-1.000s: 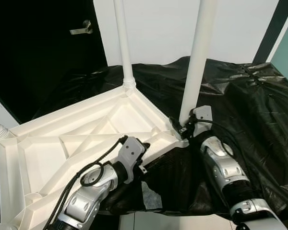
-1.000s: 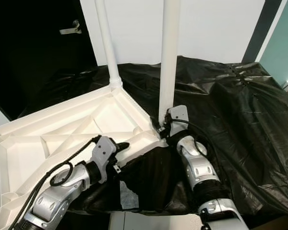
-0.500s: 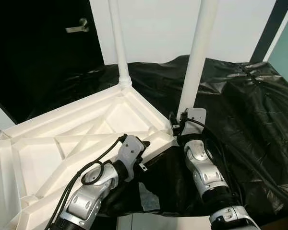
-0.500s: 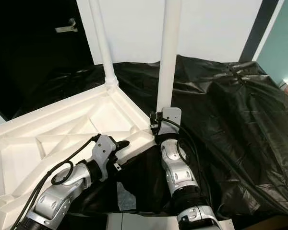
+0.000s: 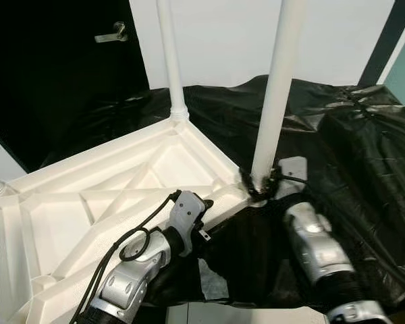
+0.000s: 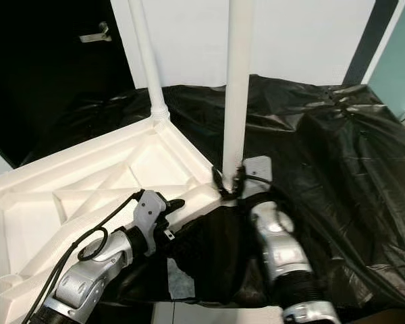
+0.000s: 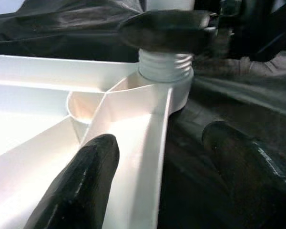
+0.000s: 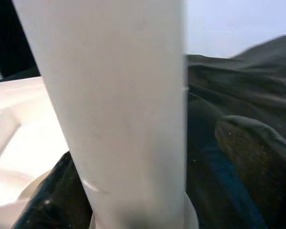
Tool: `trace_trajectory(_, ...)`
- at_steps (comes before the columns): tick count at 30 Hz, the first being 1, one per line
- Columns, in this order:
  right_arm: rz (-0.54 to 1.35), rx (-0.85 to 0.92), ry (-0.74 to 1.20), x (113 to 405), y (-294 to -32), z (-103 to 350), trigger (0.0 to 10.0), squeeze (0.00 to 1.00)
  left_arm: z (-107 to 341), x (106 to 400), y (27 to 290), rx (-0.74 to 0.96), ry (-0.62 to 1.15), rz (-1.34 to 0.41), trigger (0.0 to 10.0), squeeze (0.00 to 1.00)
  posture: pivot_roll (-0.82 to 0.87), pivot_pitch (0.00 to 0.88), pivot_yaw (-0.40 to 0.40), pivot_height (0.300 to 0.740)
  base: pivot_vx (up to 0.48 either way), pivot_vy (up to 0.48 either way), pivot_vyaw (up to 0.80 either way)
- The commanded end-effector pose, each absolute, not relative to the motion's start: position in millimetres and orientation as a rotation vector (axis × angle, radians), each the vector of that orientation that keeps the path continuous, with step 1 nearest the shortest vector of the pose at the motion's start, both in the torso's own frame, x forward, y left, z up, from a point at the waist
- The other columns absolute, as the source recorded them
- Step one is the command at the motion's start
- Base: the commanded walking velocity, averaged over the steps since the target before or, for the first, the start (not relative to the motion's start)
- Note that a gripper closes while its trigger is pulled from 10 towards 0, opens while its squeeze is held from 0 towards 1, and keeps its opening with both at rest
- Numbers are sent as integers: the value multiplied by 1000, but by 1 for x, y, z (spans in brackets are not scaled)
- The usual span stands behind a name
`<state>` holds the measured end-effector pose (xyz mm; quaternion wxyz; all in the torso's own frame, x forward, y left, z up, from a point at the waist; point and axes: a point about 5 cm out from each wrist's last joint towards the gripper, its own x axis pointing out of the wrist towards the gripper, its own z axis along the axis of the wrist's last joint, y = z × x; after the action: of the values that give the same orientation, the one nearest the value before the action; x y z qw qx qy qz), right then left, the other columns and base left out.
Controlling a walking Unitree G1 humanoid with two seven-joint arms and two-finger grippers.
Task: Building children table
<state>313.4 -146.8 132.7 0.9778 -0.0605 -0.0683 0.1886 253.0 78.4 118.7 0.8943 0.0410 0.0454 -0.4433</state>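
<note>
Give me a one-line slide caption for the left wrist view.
Left gripper straddles the upturned white tabletop's edge while the right gripper stands open around the threaded leg at its corner socket.

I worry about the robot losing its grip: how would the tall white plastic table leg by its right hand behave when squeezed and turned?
The tall white plastic leg looks smooth and round, so probably slippery. It looks rigid. The right hand is open around it, low down, so the top may wobble.

A crumpled black plastic sheet [image 5: 351, 135] drapes the whole support, which may be a desk though its surface is hidden, and on the sheet lies the upturned white table top [image 5: 108, 196], covering the left part and reaching past the near edge.
</note>
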Motion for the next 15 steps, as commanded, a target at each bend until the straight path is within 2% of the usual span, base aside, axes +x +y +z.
trace_trajectory(1,471,-127,-139,312,-152,134,10000,0,122,255,81,98,90,-942,10000,0,-36,0,29,740,0,0,0)
trace_trajectory(9,723,-220,-124,325,-153,147,10000,0,127,257,85,87,93,-979,10000,0,-26,0,33,740,0,0,0)
trace_trajectory(14,816,-252,-103,332,-149,149,10000,0,130,255,83,93,88,-1007,10000,0,-18,0,31,740,0,0,0)
trace_trajectory(15,827,-261,-91,332,-149,147,3020,0,130,255,82,94,82,-1009,10000,0,-15,0,27,740,0,0,0)
